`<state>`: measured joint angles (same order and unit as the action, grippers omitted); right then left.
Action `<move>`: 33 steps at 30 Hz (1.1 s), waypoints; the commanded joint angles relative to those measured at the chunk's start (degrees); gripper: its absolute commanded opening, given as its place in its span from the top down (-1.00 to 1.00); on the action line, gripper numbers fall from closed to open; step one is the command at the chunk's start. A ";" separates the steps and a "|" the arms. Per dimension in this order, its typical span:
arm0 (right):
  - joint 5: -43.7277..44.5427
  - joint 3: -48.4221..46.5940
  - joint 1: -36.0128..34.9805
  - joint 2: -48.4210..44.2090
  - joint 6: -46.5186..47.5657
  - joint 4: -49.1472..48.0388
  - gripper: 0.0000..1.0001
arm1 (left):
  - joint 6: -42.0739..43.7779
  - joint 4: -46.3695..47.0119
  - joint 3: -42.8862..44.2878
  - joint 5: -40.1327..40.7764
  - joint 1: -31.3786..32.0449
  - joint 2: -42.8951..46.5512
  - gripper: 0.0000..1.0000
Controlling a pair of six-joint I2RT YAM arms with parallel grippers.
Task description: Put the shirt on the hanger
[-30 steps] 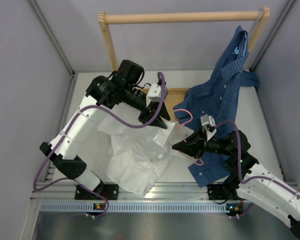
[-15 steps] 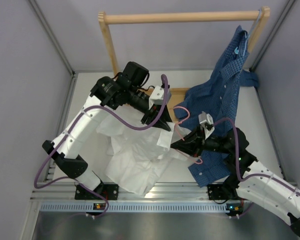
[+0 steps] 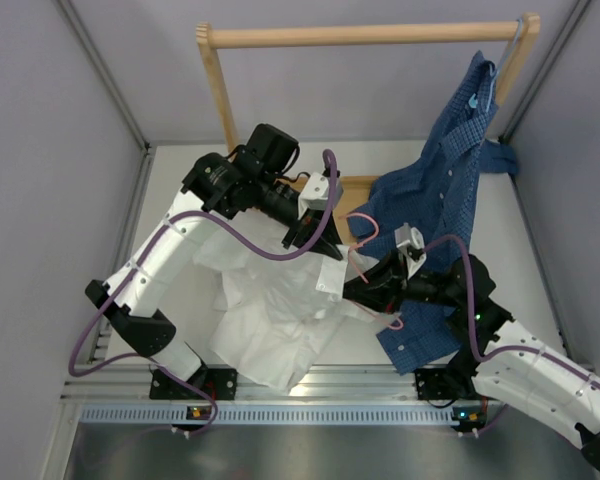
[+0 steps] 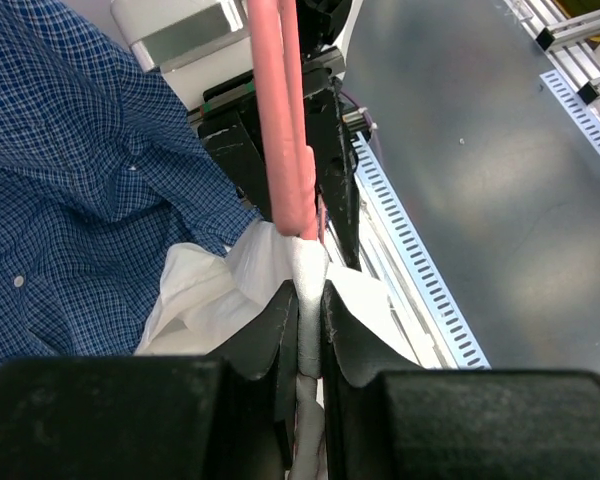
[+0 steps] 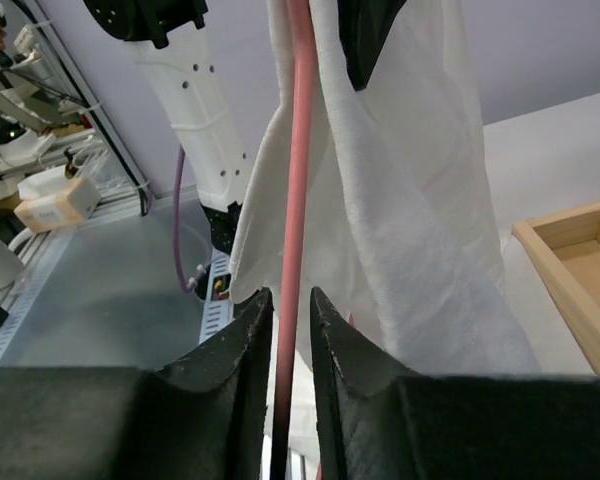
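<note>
The white shirt lies crumpled on the table in front of the arms, with one part lifted. My left gripper is shut on a fold of that lifted white cloth. The pink wire hanger stands between the two grippers. In the left wrist view its pink wire runs up from the pinched cloth. My right gripper is slightly open around the hanger wire, and white shirt cloth hangs over the wire right beside it. The rest of the hanger is hidden by the cloth and the arms.
A wooden rack stands at the back. A blue checked shirt hangs from its right end on a light blue hanger, and its tail drapes under my right arm. The rack's wooden base lies behind the grippers. Grey walls close both sides.
My left gripper has moved a little right and forward and shut on the white cloth. My right gripper has shifted slightly left with the hanger, so the two are closer.
</note>
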<state>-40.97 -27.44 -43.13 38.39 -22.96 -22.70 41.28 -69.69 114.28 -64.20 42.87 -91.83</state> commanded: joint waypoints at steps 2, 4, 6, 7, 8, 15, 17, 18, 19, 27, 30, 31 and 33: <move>3.77 -3.06 -1.07 -1.99 3.80 -1.49 0.19 | 0.48 1.57 -0.63 0.38 0.28 0.51 1.00; 6.51 -3.32 -0.99 -3.40 5.64 1.68 -0.63 | -3.38 4.63 -1.34 3.54 0.28 1.12 1.00; 12.38 -4.28 -0.99 -5.86 8.01 9.05 -0.93 | -8.81 7.80 -3.53 9.76 0.28 3.14 1.00; 14.32 -4.55 -0.99 -6.92 8.80 11.34 -0.99 | -10.85 11.82 -4.58 12.24 0.19 4.19 1.00; 18.43 -4.90 -0.99 -8.93 9.42 15.97 -0.99 | -13.04 14.29 -7.38 14.87 0.19 5.34 1.00; 38.75 -10.07 -0.90 -15.19 10.40 36.46 -0.99 | -23.59 23.98 -16.54 33.33 0.19 16.85 1.00; 42.88 -11.49 -0.90 -14.14 9.34 39.38 -0.99 | -26.32 26.78 -19.16 40.36 0.19 19.66 1.00; 43.69 -12.71 -0.90 -13.26 8.21 40.53 -0.99 | -29.21 27.84 -19.96 43.00 0.19 20.72 1.00; 43.96 -13.16 -0.99 -12.12 7.76 42.02 -0.99 | -30.54 28.81 -20.76 47.98 0.19 22.38 1.00; 37.63 -11.32 -0.72 -2.89 3.19 35.98 -0.67 | -44.43 34.89 -25.42 60.94 0.19 27.93 1.00; 38.16 -10.88 0.50 -0.26 3.53 31.84 -0.58 | -46.90 34.89 -25.42 61.66 0.19 28.72 1.00; 36.16 -11.23 1.12 1.14 3.80 31.32 -0.54 | -47.25 34.97 -25.42 61.48 0.19 29.07 1.00; 33.08 -11.76 3.05 4.84 3.72 28.34 -0.43 | -48.31 35.06 -25.16 60.78 0.19 30.22 1.00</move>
<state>-3.90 -38.02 -42.11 40.07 -18.46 12.69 -2.52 -40.25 88.51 -5.52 43.03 -64.42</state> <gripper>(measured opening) 0.743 0.145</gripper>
